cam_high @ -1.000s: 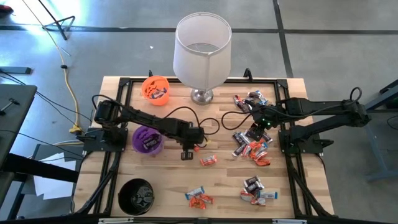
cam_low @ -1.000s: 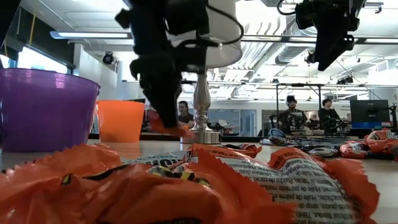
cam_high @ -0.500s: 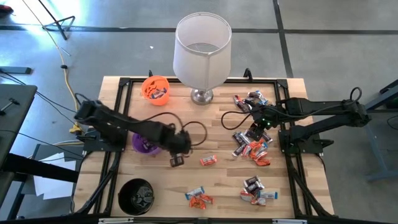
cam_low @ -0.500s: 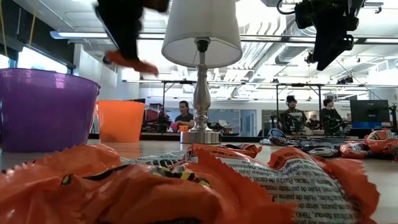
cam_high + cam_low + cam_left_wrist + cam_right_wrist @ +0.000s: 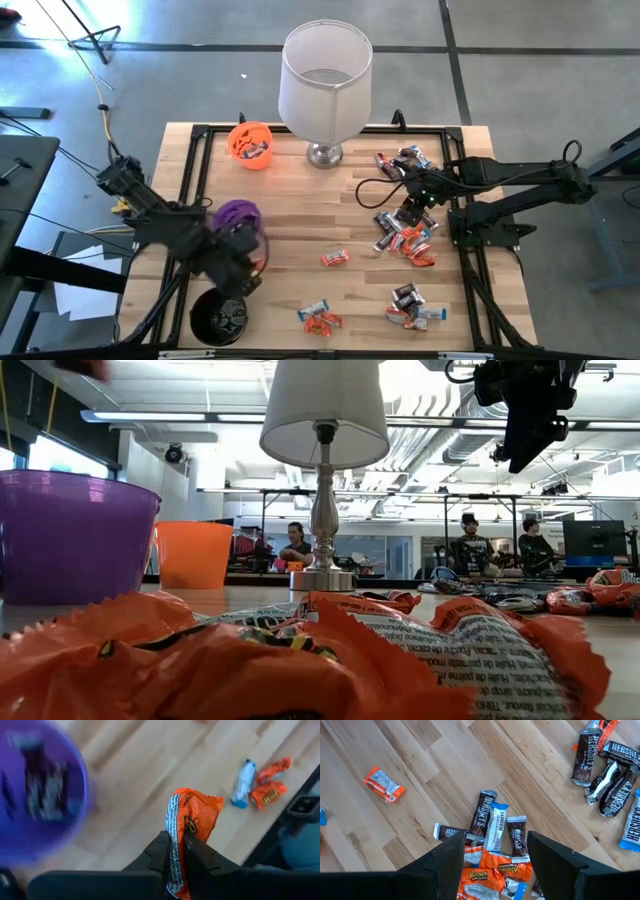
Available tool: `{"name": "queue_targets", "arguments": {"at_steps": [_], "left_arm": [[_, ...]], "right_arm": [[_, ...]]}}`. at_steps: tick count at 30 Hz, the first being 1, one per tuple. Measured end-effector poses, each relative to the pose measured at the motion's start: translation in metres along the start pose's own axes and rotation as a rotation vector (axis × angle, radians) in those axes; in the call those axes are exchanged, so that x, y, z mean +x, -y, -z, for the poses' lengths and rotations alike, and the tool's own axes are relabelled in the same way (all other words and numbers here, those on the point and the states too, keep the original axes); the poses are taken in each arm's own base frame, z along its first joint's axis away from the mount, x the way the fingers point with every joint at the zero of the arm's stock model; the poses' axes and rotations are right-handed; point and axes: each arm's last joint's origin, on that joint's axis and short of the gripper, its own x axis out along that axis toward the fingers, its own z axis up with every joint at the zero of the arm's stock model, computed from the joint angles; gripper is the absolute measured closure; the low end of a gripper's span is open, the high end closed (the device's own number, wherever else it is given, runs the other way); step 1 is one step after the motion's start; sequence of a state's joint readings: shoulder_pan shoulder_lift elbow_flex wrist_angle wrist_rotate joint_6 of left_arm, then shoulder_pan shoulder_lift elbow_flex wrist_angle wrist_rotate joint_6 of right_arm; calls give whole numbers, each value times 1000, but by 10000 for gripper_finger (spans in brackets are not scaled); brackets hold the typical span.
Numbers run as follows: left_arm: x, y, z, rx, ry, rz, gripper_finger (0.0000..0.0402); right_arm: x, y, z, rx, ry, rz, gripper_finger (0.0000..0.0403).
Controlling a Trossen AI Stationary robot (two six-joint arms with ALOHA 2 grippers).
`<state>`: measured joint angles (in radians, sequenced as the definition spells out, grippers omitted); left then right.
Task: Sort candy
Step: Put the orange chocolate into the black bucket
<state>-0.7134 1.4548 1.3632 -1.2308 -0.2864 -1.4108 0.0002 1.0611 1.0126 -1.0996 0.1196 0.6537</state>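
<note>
My left gripper (image 5: pixel 252 268) hangs over the table's near left, between the purple cup (image 5: pixel 238 213) and the black cup (image 5: pixel 220 315), shut on an orange candy (image 5: pixel 196 815). My right gripper (image 5: pixel 500 865) stands open above a pile of candy (image 5: pixel 492 832) at the table's right, with nothing between its fingers. More candy lies loose on the wood: one orange piece (image 5: pixel 335 258) at the middle, small groups (image 5: pixel 318 318) (image 5: pixel 412 305) near the front edge, and a cluster (image 5: pixel 405 160) at the far right. My left gripper pinches the orange candy between its two fingers along one side, by the white-printed strip of the wrapper (image 5: pixel 172 827). The fingers point steeply down. The rest of the wrapper sticks out past the fingertips, lifted clear of the table.
A lamp with a white shade (image 5: pixel 325 75) stands at the far middle, with an orange cup (image 5: pixel 250 143) holding candy to its left. Black frame rails (image 5: pixel 195 150) run along the table's edges. In the low view, people (image 5: pixel 470 540) sit in the room beyond the table.
My left gripper has risen from the table's middle and swung toward the near left edge, past the purple cup, rolling its wrist as it went. The orange candy it holds has gone up with it, lifted clear of the wood.
</note>
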Motion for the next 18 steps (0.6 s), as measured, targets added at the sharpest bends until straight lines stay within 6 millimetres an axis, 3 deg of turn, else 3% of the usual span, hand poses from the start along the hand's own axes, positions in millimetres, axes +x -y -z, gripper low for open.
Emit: {"name": "queue_targets", "arguments": {"at_steps": [10,18], "left_arm": [[-7,14,69,-308,-222,6,371],[1,18,106,-440,-309,-112,362]], "right_arm": [[0,0,0,0,0,0,192],[0,0,0,0,0,0,192]]}}
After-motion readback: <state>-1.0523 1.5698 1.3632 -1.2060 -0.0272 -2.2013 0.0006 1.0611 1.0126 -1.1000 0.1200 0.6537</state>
